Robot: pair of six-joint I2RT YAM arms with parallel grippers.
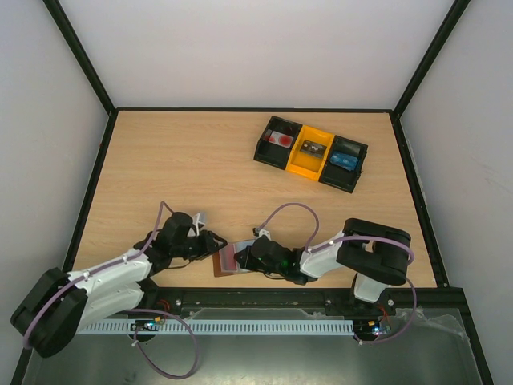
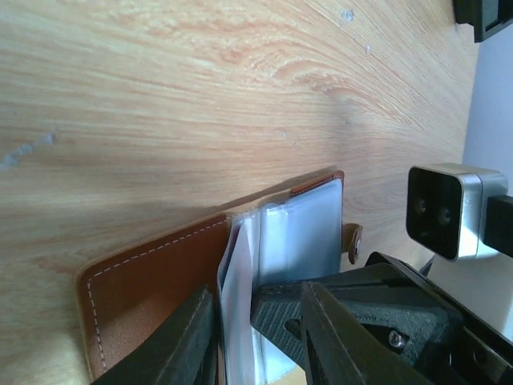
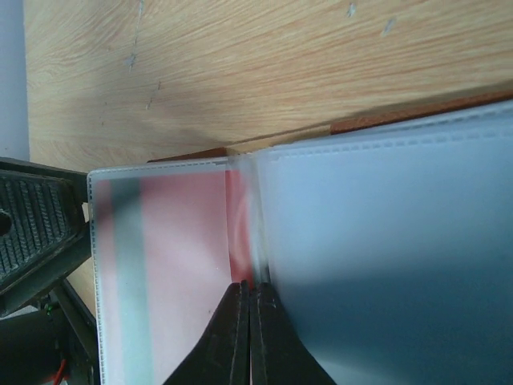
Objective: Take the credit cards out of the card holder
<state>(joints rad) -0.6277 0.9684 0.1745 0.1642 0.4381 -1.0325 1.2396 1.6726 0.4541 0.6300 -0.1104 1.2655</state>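
Card holder [image 1: 220, 265] open, bottom centre of overhead view. Right gripper [image 3: 250, 293] clenched on sleeve [image 3: 337, 224]; left gripper [image 2: 258, 295] jaws apart astride pale leaf [image 2: 239, 313]. Risk: left pinches sleeve plastic, not credit card [image 3: 180, 257], dragging holder.

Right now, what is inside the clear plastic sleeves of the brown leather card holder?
One clear plastic sleeve shows a pink-red card with a grey stripe. The neighbouring sleeve looks frosted grey-blue; its contents cannot be told.
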